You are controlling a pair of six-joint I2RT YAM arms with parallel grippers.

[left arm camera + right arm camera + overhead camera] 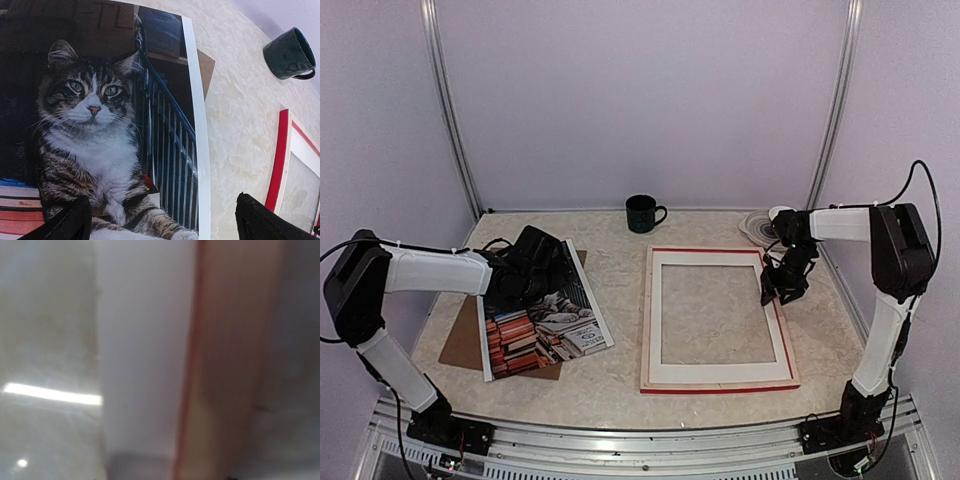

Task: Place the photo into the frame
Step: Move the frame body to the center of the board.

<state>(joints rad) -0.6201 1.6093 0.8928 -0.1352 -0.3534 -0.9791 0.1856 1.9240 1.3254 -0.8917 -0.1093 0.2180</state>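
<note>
- The photo [545, 325] lies face up on the left of the bench [620, 300], on a brown backing board [460, 345] whose corners show around it.
- On the left arm [430, 270], the jaws are spread wide over the photo's far part, nothing between them.
- The frame [649, 320] lies flat to the right of the photo, apart from it, pale wood up, with a white mat [720, 373] inside.
- The right arm [840, 225] reaches down to the frame's right rail; its jaws are partly open.
- A dark mug [642, 213] stands upright beyond the frame.
</note>
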